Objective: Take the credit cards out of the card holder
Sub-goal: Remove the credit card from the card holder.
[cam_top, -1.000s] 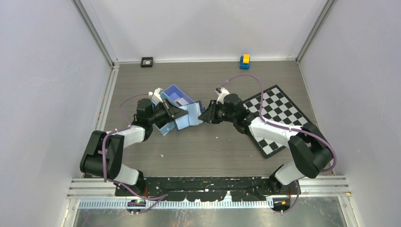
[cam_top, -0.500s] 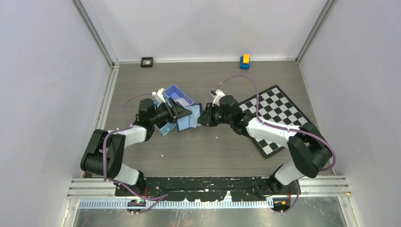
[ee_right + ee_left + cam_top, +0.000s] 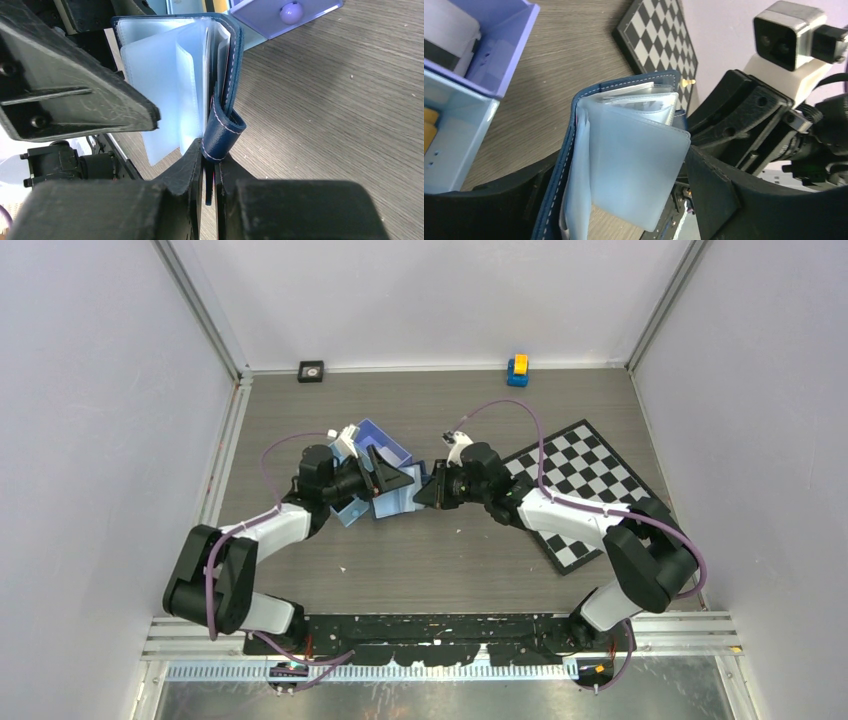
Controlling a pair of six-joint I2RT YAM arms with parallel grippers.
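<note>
Card holder (image 3: 624, 165) is up off the worktop (image 3: 325, 100), fanned open like a book, right between your two end effectors.

Left end effector (image 3: 395, 480): fingers spread wide with the holder filling the gap. The navy cover lies against one finger and the corner of a frosted sleeve touches the other, but this one isn't gripping the holder.

Right end effector (image 3: 210, 157): fingers almost closed, pinching the navy strap (image 3: 223, 131) that loops off the cover edge. The strap sits right at its tips and the frosted sleeves stand just past them.

Credit cards (image 3: 646, 106): greyish faces show through the sleeves nearest the cover. You can't make out the count or the colours.

Tray (image 3: 509, 50) sits on the worktop just beside the left end effector, with a purple-walled compartment next to a pale blue one. A white card (image 3: 446, 37) with a dark stripe lies in the purple one. An orange bit shows in the pale blue one, but it is cut off at the frame edge.

Checkerboard mat (image 3: 580, 465) lies behind the right end effector, under that arm.
</note>
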